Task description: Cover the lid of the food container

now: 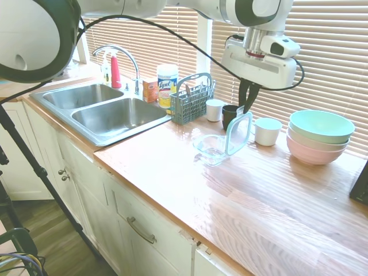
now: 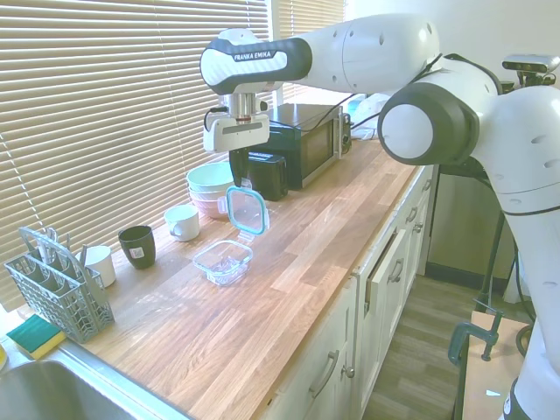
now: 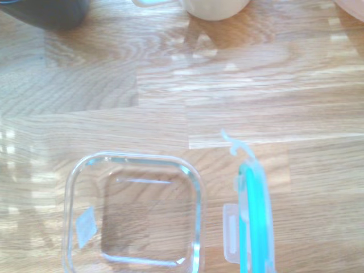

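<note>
**Lid held on edge beside the open dish**

The gripper point(image 2: 241, 178) is closed on the lid point(image 2: 248, 210), pinching its upper edge, so the lid hangs nearly upright in the air; this grip leaves the flat face free, probably so it can be tilted down later. The food container point(image 2: 223, 261) stands empty on the wooden counter point(image 2: 289, 262), just beside and below the lid; in the wrist view the lid shows edge-on next to the dish, not over it. The lid must first shift above the container and turn flat; a white mug point(image 1: 267, 130) and the stacked bowls point(image 1: 319, 135) stand near behind, apart from the dish.
</note>
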Controlling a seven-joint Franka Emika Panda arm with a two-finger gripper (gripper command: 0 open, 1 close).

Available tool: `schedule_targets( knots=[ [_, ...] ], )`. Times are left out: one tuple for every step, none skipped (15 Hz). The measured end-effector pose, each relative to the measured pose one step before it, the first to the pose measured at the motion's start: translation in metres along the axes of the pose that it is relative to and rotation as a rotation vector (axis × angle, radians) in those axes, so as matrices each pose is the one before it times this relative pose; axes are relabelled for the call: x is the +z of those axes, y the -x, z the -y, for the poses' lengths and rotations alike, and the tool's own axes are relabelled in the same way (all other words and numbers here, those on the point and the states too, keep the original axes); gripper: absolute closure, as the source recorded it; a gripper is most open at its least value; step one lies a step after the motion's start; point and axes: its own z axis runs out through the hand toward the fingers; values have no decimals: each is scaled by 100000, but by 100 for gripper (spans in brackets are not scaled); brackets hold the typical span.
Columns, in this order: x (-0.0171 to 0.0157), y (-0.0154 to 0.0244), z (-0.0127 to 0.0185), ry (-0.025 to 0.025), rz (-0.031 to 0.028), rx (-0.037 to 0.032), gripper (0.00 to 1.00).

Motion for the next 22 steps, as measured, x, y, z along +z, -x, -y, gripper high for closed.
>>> schedule_targets(
  knots=[
    [58, 363, 449, 387, -14, -124, 100],
    [165, 252, 368, 382, 19, -64, 100],
    [205, 221, 345, 383, 83, 16, 100],
    [266, 180, 318, 403, 173, -10, 100],
    [264, 130, 257, 349, 207, -68, 100],
    [133, 15, 75, 241, 16, 132, 100],
    [-25, -97, -113, 65, -132, 270, 100],
    [-115, -213, -257, -19, -262, 503, 100],
    [-239, -323, -375, -131, -496, 733, 100],
    [-268, -321, -357, -292, -480, 692, 100],
    [-182, -261, -298, -191, -278, 520, 100],
    [-113, -186, -224, -83, -126, 385, 100],
    [-5, -70, -80, 16, 7, 133, 100],
    [70, 35, 56, 98, 119, -93, 100],
    [120, 107, 164, 100, 188, -293, 100],
    [297, 227, 379, 236, 345, -615, 100],
    [427, 304, 518, 378, 469, -769, 100],
    [392, 340, 546, 461, 344, -619, 100],
    [285, 361, 528, 438, 149, -268, 100],
    [177, 354, 480, 277, 42, -255, 100],
    [64, 362, 437, 171, -51, -194, 100],
    [33, 345, 397, 238, -135, 19, 100]
  ],
)
